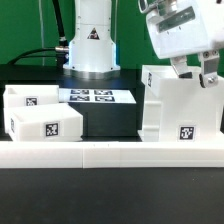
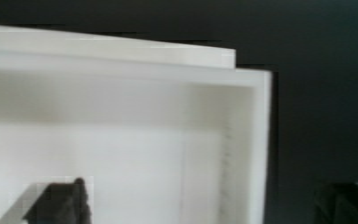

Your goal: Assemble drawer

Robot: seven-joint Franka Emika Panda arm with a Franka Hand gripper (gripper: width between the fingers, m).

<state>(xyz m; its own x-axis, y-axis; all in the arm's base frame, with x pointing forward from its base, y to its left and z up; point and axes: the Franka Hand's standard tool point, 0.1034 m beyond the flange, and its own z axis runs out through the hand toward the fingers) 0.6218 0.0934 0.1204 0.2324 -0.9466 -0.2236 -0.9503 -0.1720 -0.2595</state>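
The drawer's large white housing (image 1: 180, 105) stands on the exterior view's right, with a square marker low on its front. Two shallow white trays, one (image 1: 28, 99) behind the other (image 1: 46, 123), lie on the exterior view's left. My gripper (image 1: 195, 72) hangs over the housing's top edge at its right side. In the wrist view the gripper (image 2: 202, 205) is open and straddles the housing's front wall (image 2: 243, 140). One finger (image 2: 55, 203) is over the white inside and the other (image 2: 354, 205) is over the dark outside. Neither finger touches the wall.
The marker board (image 1: 95, 96) lies in the middle in front of the robot base (image 1: 92, 45). A long low white rail (image 1: 110, 153) runs along the front of the table. A dark gap separates the trays from the housing.
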